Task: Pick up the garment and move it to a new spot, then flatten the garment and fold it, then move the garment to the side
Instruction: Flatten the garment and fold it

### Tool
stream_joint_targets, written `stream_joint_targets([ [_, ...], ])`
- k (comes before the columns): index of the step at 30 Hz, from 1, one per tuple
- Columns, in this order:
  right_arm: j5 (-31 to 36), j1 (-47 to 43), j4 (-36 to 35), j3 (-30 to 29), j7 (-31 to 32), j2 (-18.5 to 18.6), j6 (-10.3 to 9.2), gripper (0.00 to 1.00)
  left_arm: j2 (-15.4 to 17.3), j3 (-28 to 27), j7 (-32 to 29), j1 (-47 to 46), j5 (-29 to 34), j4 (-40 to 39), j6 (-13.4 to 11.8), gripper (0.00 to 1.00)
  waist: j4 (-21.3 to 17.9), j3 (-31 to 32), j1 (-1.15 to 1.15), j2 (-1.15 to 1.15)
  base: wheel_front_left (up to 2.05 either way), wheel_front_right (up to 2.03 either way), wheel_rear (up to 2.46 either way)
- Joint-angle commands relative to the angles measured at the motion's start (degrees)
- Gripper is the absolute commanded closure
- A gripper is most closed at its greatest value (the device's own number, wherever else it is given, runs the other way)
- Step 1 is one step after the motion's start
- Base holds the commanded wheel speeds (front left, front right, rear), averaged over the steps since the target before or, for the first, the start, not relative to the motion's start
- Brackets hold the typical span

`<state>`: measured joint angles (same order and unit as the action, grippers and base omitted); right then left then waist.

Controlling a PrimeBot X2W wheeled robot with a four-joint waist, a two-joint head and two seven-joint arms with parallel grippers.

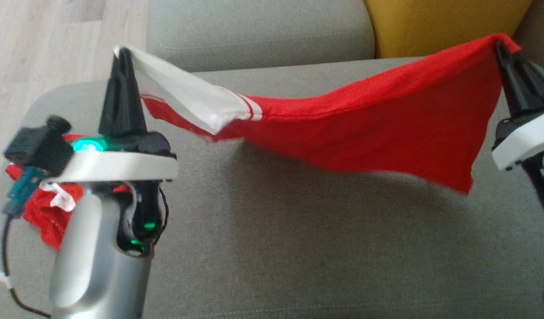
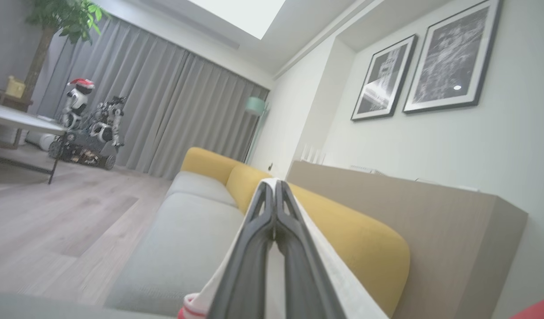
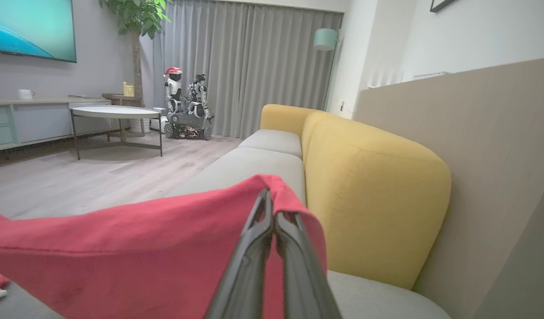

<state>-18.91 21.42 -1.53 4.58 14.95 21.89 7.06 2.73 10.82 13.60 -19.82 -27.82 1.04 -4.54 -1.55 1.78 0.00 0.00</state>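
The garment (image 1: pixel 369 119) is red with a white, red-striped part at its left end. It hangs stretched between my two grippers above the grey sofa seat (image 1: pixel 276 230), sagging in the middle. My left gripper (image 1: pixel 122 52) is shut on the white corner, which the left wrist view shows as white cloth (image 2: pixel 329 274) around the fingertips (image 2: pixel 274 185). My right gripper (image 1: pixel 501 45) is shut on the red corner; in the right wrist view the red cloth (image 3: pixel 134 257) drapes leftward from the closed fingers (image 3: pixel 268 199). More red and white cloth (image 1: pixel 46 212) lies on the seat behind my left wrist.
Yellow back cushions (image 1: pixel 440 24) line the far side of the sofa; wooden floor (image 1: pixel 55 40) lies beyond its left end. Across the room stand a low table (image 3: pixel 114 113), another robot (image 3: pixel 183 106), a plant and grey curtains. A beige partition (image 3: pixel 484 168) runs behind the sofa.
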Motion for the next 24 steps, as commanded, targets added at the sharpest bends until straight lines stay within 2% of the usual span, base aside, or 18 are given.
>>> stream_joint_targets([
  [1,-0.9,3.1,-2.8,1.0,1.0,1.8,0.43,1.00,1.3,-1.9,-0.3,-3.8,-0.1,-3.1,-0.2,1.00,0.3,0.6,0.00,0.00,0.00,0.00,0.00],
  [4,-3.9,3.6,-5.9,3.3,6.1,6.0,0.43,1.00,1.9,-2.6,-2.0,-5.1,-0.6,-7.7,-0.9,1.00,0.5,1.6,0.00,0.00,0.00,0.00,0.00],
  [8,-6.6,4.7,-10.3,2.4,11.9,9.9,0.43,1.00,3.9,-2.3,-6.4,-6.0,-0.4,-13.6,-1.3,1.00,0.6,2.6,0.00,0.00,0.00,0.00,0.00],
  [12,-9.5,5.4,-16.0,-0.8,18.2,12.1,0.43,1.00,7.3,-2.5,-13.5,-8.5,-0.4,-19.6,-1.6,1.00,0.7,3.0,0.00,0.00,0.00,0.00,0.00],
  [15,-11.4,5.9,-17.7,-3.2,21.4,12.1,0.43,1.00,8.8,-2.9,-17.2,-11.5,-0.6,-21.2,-2.0,1.00,0.6,2.4,0.00,0.00,0.00,0.00,0.00],
  [18,-11.8,7.5,-17.2,-4.0,23.6,11.9,0.43,1.00,9.7,-2.7,-20.1,-16.3,-1.3,-19.3,-1.4,1.00,0.5,0.8,0.00,0.00,0.00,0.00,0.00],
  [21,-13.9,11.5,-13.9,-2.5,24.7,9.6,0.43,1.00,10.1,-2.2,-22.7,-22.1,-2.4,-13.1,-0.2,1.00,-0.2,-1.6,0.00,0.00,0.00,0.00,0.00],
  [24,-13.7,19.0,-9.3,0.6,24.2,8.9,0.43,1.00,10.7,-1.9,-24.3,-30.4,-2.3,-6.2,0.7,1.00,-1.0,-7.7,0.00,0.00,0.00,0.00,0.00],
])
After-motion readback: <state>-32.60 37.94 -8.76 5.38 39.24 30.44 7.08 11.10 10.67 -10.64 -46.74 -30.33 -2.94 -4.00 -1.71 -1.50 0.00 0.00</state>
